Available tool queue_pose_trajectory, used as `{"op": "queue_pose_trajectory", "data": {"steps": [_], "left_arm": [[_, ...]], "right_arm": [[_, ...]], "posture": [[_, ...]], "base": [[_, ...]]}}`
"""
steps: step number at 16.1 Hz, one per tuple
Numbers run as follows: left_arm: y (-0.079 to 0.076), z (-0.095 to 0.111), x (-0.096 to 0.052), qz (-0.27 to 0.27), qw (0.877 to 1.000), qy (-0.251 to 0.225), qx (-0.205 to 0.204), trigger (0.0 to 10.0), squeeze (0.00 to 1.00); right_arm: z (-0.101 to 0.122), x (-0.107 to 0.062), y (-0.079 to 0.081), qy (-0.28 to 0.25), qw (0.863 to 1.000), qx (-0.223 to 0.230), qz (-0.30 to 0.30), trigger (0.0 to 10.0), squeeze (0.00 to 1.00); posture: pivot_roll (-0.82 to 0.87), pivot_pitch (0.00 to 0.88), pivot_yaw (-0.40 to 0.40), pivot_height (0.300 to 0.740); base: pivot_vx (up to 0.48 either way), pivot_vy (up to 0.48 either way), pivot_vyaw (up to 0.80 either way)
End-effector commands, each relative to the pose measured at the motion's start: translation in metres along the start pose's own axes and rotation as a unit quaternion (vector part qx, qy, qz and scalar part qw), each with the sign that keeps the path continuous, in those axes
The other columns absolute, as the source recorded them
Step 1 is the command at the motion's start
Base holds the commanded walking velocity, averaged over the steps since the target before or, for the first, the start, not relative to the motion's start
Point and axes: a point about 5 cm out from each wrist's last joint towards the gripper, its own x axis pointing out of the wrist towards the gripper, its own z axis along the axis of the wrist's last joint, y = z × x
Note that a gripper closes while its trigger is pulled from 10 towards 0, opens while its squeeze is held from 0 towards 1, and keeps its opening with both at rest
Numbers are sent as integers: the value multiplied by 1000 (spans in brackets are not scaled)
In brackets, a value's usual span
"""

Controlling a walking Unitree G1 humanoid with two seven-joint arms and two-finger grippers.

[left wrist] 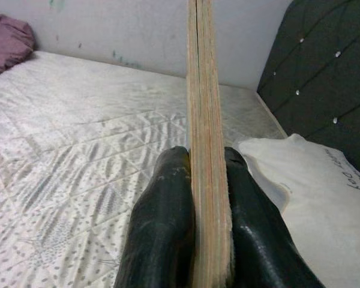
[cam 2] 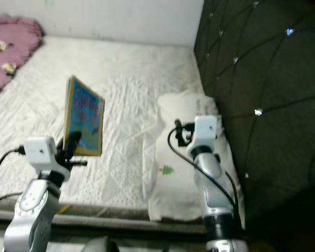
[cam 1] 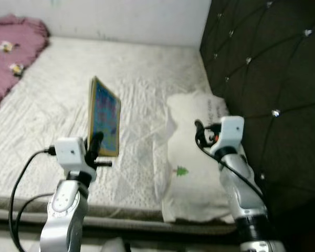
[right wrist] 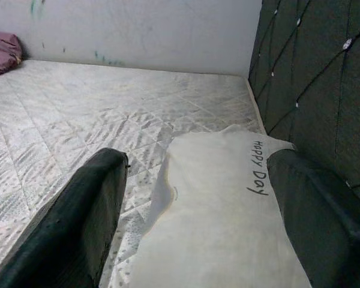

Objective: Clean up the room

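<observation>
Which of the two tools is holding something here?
The left tool, shut on the upright book. The right tool hangs open above the white pillow, gripping nothing.

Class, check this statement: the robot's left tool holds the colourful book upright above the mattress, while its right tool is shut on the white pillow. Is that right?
One part is wrong. The right tool is open, not shut on the white pillow; the right wrist view shows its fingers spread apart over it. The left tool does hold the colourful book upright above the mattress.

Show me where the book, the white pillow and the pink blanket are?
book (cam 1: 106,116), left eye view, on its colourful cover.
white pillow (right wrist: 228,204), right wrist view, on its middle.
pink blanket (cam 1: 13,50), left eye view, on its folds.
</observation>
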Motion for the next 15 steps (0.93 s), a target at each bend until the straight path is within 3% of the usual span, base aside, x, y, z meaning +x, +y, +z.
{"op": "queue_pose_trajectory", "data": {"steps": [1,11,15], "left_arm": [[-10,7,3,-21,1000,-18,-1,10000,0],[-11,6,5,-16,1000,-18,-1,10000,0],[-12,6,5,-18,1000,-19,1,10000,0]], "right_arm": [[0,-1,-9,-1,1000,-4,-14,10000,0],[0,0,-9,1,1000,-7,-13,10000,0],[0,0,-9,1,1000,-7,-12,10000,0]], "posture": [[-41,0,-25,740],[-43,0,-26,740],[-43,0,-26,740]], "base": [[0,0,0],[0,469,0],[0,0,0]]}}
